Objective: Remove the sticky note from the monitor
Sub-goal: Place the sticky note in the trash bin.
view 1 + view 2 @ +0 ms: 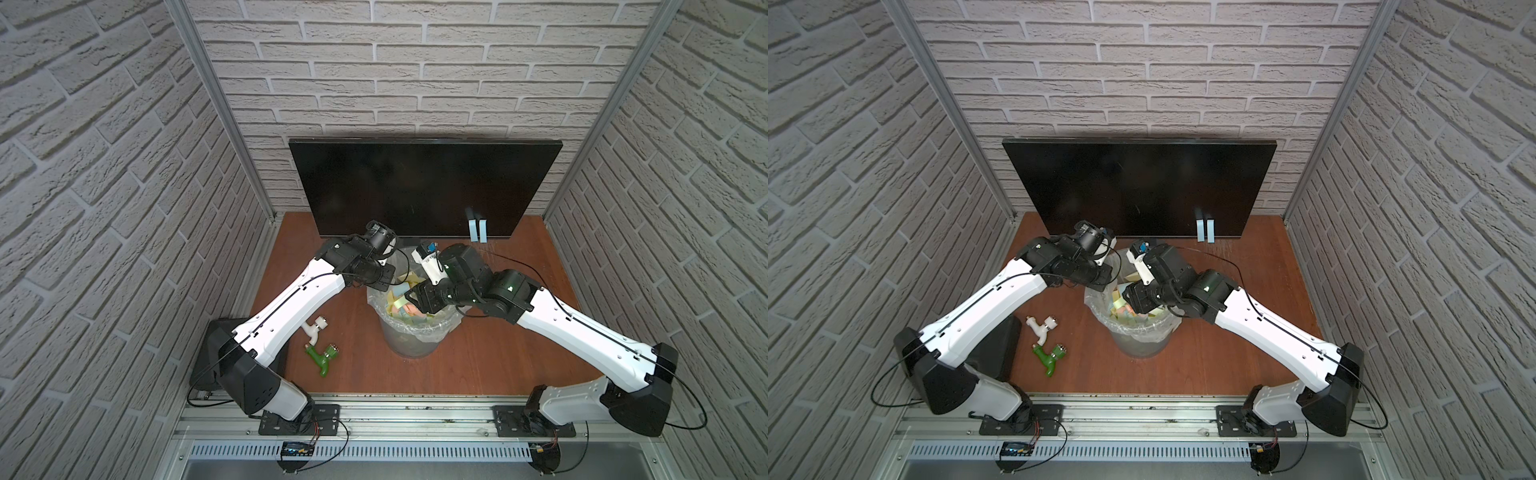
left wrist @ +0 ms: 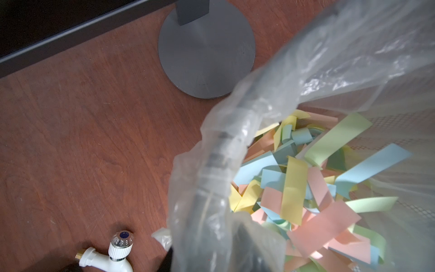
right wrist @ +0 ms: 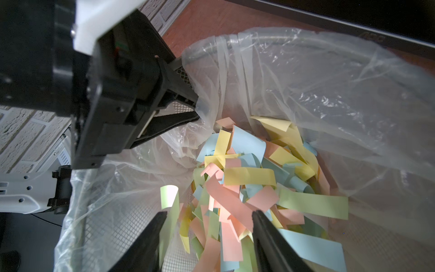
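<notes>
The black monitor stands at the back, with two light blue sticky note strips at its lower right edge, also in a top view. In front of it is a mesh waste bin lined with clear plastic and holding several coloured notes. My left gripper is shut on the bin's rim and liner. My right gripper hangs open over the bin's mouth, with nothing between its fingers. A light green sticky note hangs against one of its fingers.
A white plastic tap and a green one lie on the brown table left of the bin. The monitor's round grey stand base sits just behind the bin. Brick-pattern walls close in the back and both sides.
</notes>
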You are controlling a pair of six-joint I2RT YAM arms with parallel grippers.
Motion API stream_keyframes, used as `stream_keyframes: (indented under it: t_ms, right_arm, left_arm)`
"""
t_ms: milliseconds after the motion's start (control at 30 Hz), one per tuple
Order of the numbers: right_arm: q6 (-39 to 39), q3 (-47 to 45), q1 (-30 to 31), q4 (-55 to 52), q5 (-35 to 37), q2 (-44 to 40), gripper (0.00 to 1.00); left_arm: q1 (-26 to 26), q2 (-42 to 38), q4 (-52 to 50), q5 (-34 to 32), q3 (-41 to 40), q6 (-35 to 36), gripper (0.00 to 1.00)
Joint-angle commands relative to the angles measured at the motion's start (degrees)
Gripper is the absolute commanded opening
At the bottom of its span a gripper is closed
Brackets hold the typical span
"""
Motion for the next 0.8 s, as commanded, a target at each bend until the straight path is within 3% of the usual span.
stream_keyframes:
  t_ms: [0, 400, 633, 767]
  right_arm:
    - [-1.01, 1.42, 0.38, -0.44, 1.85, 2.59, 0.61]
    - [-2.46, 4.66, 1.18, -5.18, 16.93, 4.47, 0.63]
    - [-2.89, 4.29, 1.29, -3.94, 17.66, 2.42, 0.63]
    - [-3.11, 3.66, 1.30, -0.97, 13.68, 0.12, 0.63]
  left_arm:
    - [-0.20, -1.58, 1.45, 0.08, -0.64, -0.53, 0.34]
    - [-0.23, -1.66, 1.50, -0.05, -1.10, -0.41, 0.34]
    - [-0.24, -1.55, 1.59, 0.01, -1.10, -0.42, 0.34]
    - [-0.23, -1.41, 1.68, 0.02, -1.00, -0.40, 0.34]
